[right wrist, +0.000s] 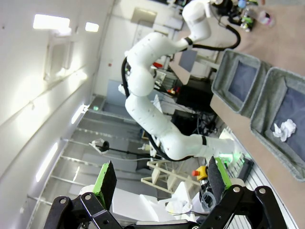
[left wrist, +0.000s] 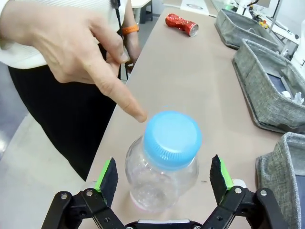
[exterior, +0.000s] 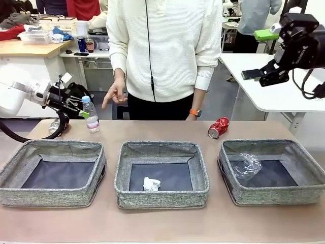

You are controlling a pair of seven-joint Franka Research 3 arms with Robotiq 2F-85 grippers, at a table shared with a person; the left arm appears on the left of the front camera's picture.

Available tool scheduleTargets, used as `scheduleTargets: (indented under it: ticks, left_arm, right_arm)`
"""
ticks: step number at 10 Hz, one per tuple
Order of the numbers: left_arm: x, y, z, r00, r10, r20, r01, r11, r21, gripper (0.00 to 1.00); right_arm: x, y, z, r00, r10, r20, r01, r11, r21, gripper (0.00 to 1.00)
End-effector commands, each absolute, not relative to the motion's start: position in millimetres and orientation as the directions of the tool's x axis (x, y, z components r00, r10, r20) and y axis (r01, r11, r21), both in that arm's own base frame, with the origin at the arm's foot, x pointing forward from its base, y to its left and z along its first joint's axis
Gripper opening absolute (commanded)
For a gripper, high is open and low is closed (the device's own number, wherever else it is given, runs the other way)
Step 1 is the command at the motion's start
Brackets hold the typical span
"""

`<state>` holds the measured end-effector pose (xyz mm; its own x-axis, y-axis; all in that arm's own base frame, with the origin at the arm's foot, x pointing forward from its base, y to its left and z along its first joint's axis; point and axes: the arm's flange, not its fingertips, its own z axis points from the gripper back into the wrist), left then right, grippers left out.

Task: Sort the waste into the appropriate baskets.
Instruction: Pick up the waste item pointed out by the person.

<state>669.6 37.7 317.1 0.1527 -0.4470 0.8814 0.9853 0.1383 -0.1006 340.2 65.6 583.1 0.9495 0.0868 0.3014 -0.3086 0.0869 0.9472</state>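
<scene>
**Straddling a bottle at the frame's left edge**

In the front view I see my left gripper at the middle left of the frame, level with the small clear plastic bottle with a blue cap and pink label, which stands upright on the tan tabletop. From the left wrist camera the green-padded fingers stand wide apart, one on each side of the bottle, with neither touching it. The person's hand fills the upper left of that view, index finger pointing down at the blue cap; I cannot tell whether the fingertip touches it.

My right gripper hangs high in the upper right of the front view, its jaws apart and holding nothing.

Three grey woven-fabric baskets sit in a row across the lower frame. The left basket shows a bare dark bottom. The middle basket holds a crumpled white paper ball. The right basket holds a crumpled clear plastic bag. A crushed red can lies on the table just behind the right basket.
</scene>
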Motion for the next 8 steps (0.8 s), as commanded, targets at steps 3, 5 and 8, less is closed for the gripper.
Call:
scheduleTargets:
  ticks: [3,5,8]
  left_arm:
    - [665.1,32.5,314.4,0.16,-0.446,0.88,0.986,0.117,-0.12,1.0]
    - [662.8,31.1,309.3,0.136,-0.451,0.882,0.989,0.11,-0.096,0.88]
    - [664.7,32.4,307.8,0.156,-0.462,0.873,0.987,0.109,-0.119,0.0]
  right_arm:
    - [342.0,66.3,583.7,0.942,0.086,0.326,-0.333,0.09,0.939,1.0]
    - [342.0,66.3,583.7,0.942,0.086,0.326,-0.333,0.09,0.939,1.0]
    - [342.0,66.3,583.7,0.942,0.086,0.326,-0.333,0.09,0.939,1.0]
